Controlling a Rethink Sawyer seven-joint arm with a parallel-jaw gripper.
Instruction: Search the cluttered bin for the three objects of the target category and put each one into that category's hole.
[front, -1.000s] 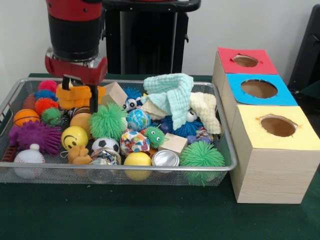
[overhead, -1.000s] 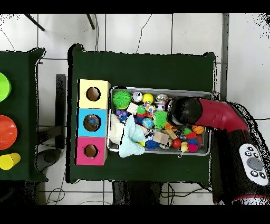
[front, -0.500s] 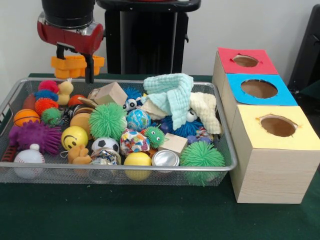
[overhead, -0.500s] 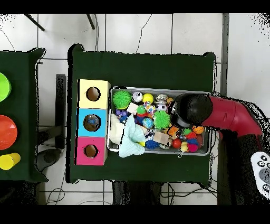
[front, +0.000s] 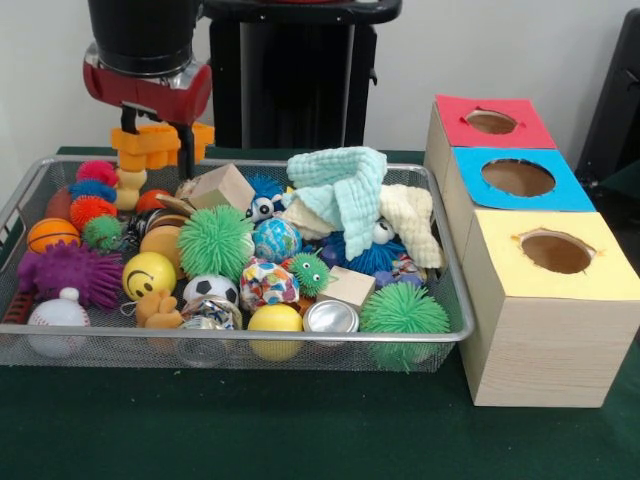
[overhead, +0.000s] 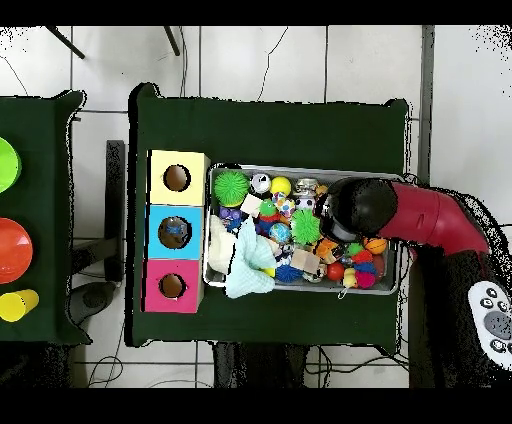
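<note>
- The pincer (front: 160, 143) hangs above the far left corner of the wire bin (front: 250, 345), its dark fingers closed on an orange block toy (front: 152, 143) that rides clear of the pile.
- The toy looks like lumpy moulded plastic or foam: stiff, light and unlikely to slip, and the bumpy sides give the fingers something to bite on (a hold across its narrow middle seems the safest).
- Directly beneath it sits a small yellow duck (front: 130, 185), with pink, blue and orange spiky balls (front: 92, 195) just beside it and a wooden block (front: 222, 186) a little toward the bin's centre.
- Further out the bin is crowded: a big green spiky ball (front: 214, 242), a yellow smiley ball (front: 149, 274), a purple fuzzy ball (front: 68, 272), a baseball (front: 58, 313) and a metal can (front: 331, 317) near the front wall.
- A mint cloth (front: 345, 190) heaps highest in the bin and lies between the held toy and the three boxes, so I judge a carry must pass over it.
- The boxes stand beside the bin on the green desk (front: 300, 430): red hole (front: 491, 122), blue hole (front: 518, 177), yellow hole (front: 556, 252) (which one suits the toy I cannot tell).
</note>
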